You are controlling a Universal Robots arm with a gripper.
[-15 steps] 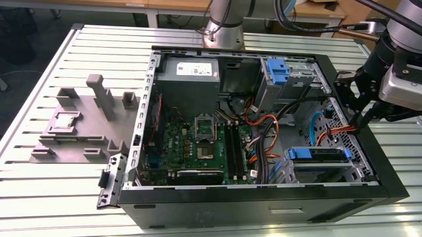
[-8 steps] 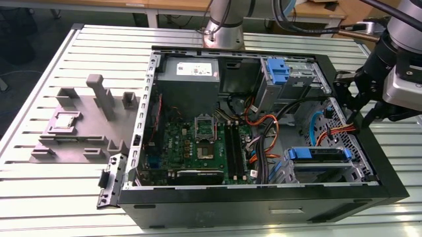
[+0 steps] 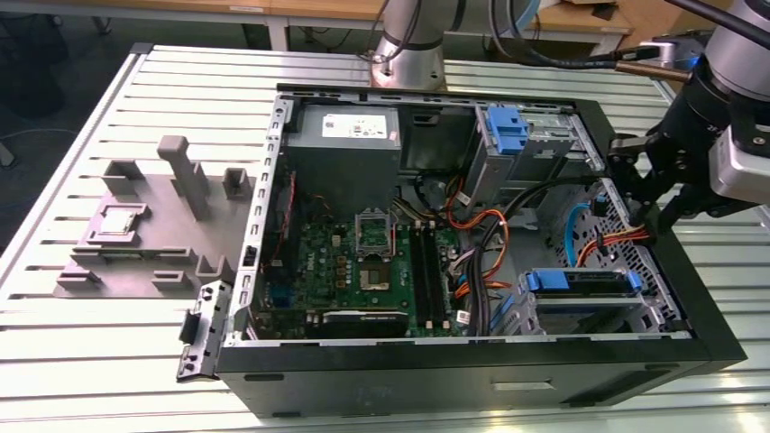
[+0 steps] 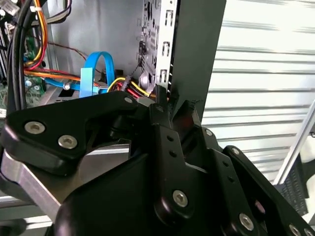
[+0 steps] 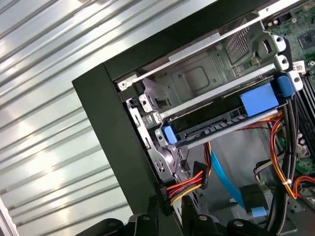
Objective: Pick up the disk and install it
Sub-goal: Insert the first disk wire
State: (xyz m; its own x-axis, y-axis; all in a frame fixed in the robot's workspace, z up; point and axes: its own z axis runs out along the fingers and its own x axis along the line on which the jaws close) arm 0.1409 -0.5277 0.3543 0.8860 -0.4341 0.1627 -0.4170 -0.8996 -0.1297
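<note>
The disk [image 3: 580,281], a flat drive with a blue plastic bracket, lies in the drive cage at the near right corner of the open computer case [image 3: 475,365]. In the first wrist view the disk [image 5: 221,115] sits in the lower slot of the metal cage, its blue bracket ends showing at both sides. My gripper [image 3: 655,206] hangs over the case's right wall, behind the disk and apart from it. In both wrist views the gripper [image 4: 174,107] [image 5: 171,212] is at the rim of that black wall, beside a bundle of red, yellow and orange wires.
Inside the case are a motherboard [image 3: 361,262], a grey power supply [image 3: 349,131] and an upright blue latch [image 3: 506,131]. Cables [image 3: 481,244] cross the middle. A grey fixture block [image 3: 157,216] stands on the slatted table [image 3: 108,325] at the exterior view's left.
</note>
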